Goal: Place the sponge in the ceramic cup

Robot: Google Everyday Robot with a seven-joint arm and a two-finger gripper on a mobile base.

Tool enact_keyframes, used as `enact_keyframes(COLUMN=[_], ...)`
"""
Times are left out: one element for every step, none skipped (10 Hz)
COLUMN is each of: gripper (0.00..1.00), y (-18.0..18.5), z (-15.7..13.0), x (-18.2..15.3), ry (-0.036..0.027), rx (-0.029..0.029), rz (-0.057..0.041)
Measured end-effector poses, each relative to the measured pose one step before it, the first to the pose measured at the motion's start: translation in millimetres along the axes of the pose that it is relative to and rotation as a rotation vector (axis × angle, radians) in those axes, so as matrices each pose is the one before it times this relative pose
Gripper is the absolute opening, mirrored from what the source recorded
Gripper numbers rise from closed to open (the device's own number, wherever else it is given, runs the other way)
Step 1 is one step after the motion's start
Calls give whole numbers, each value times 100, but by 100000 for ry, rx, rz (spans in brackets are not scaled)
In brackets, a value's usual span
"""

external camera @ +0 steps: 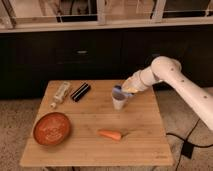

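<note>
Sponge [119, 91]: not clearly seen; the blue at the mouth of the cup [119, 103] is the gripper's fingers. Cup white, upright, on the wooden table [145, 146], a little right of centre toward the far edge.

Gripper [127, 90]: directly over the cup. Cannot tell whether it grips the sponge or has let go. White arm [172, 75] comes in from the right, bent at a rounded joint above the table's far right corner.

Carrot [110, 134]: lies flat nearer the front edge, well apart from the cup.

Reddish-brown bowl [51, 128]: front left of the table.

Far left: a pale bottle [61, 93] on its side; just beside it a dark bar-shaped thing [80, 92], lying diagonally.
</note>
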Motion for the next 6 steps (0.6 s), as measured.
enact_keyframes(gripper=[39, 39, 39, 39, 39, 39], y=[-33, 10, -89, -125, -128, -92], z=[-184, -135, 28, 174, 69, -41], x=[305, 270, -49, -179, -77, 22], ry=[25, 61, -109, -301, -202, -47], rx=[225, 162, 238, 178, 265, 215], rz=[189, 44, -7, -13, 224, 154])
